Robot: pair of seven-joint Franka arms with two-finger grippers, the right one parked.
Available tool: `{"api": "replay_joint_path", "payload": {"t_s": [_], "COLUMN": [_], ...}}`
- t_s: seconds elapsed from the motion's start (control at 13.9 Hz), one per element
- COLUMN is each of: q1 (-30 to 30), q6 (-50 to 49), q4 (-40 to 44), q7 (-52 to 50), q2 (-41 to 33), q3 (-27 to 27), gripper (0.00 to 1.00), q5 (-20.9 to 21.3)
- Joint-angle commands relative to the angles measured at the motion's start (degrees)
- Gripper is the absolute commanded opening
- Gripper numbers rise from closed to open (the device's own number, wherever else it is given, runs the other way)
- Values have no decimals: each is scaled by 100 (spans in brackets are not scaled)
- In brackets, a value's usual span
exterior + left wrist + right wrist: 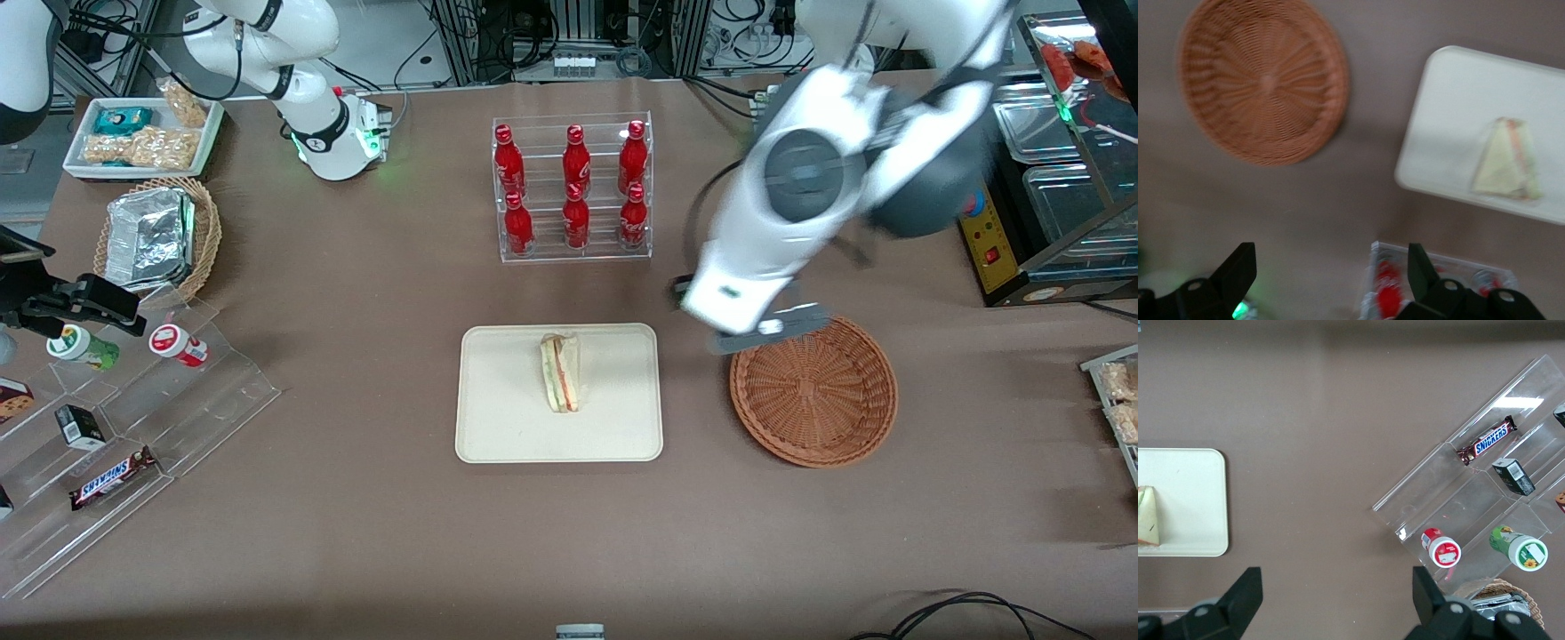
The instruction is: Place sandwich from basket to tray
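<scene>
Brown table: sandwich [560,372] on tray [498,427], basket [813,391] bare. Our gripper [1331,273] hangs spread above, holding nothing. We judge the sandwich light, squashy; pinch its bread faces gently.

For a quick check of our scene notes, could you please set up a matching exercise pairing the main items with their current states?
Things:
1. sandwich
2. basket
3. gripper
4. cola bottles

States:
A. holds nothing
B. lies on the tray
C. stand in a clear rack
D. jaws open, raised above the table between rack and basket

Pairs: 1-B, 2-A, 3-D, 4-C
</scene>
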Motion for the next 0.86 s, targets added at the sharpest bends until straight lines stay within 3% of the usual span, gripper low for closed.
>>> {"api": "replay_joint_path", "payload": {"t_s": [0.0, 0.29, 0.58, 0.79], "q1": [828, 1664, 1737, 1745], "q6": [-733, -1158, -931, -352], "q4": [-413, -404, -219, -1165], "q7": [573, 1766, 1953, 2032], "q2": [-741, -1190, -1199, -1927], "q3": [-26, -17, -17, -8], "gripper": [100, 100, 100, 100], "q5": [-139, -131, -202, -183]}}
